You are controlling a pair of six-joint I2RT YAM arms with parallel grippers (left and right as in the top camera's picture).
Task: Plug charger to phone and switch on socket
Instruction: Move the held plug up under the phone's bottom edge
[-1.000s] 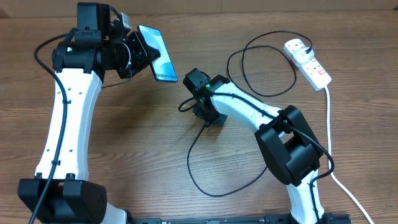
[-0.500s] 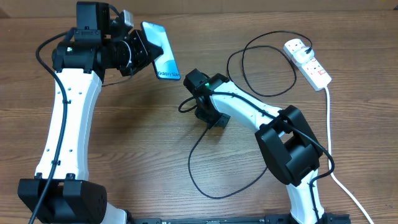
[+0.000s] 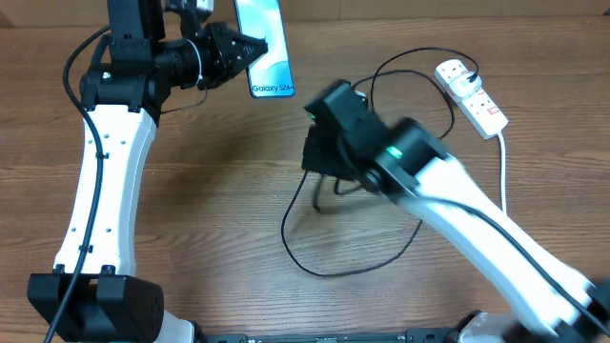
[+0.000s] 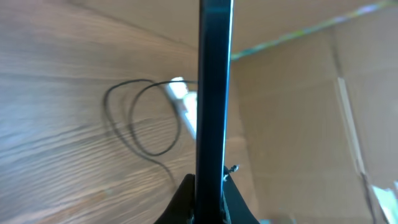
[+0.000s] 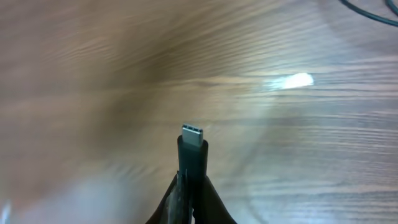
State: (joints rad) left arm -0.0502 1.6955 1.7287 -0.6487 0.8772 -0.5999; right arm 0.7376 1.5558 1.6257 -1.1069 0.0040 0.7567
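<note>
Lifted phone (image 3: pixel 264 48), bare charger tip (image 5: pixel 192 135), white socket (image 3: pixel 472 93).

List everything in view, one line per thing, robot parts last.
phone: one, light blue screen with a dark rim, held off the table at the top left
charger: one, black, connector tip gripped, thin cable looping over the table toward the socket
socket: one, white power strip with red markings, top right of the table
lead: one, thick white, running from the socket toward the near right edge
table: one, brown wood grain, under everything
cardboard wall: one, tan, behind the table
left gripper: one, black, shut on the phone's edge
right gripper: one, black, shut on the charger connector, blurred in the overhead view
</note>
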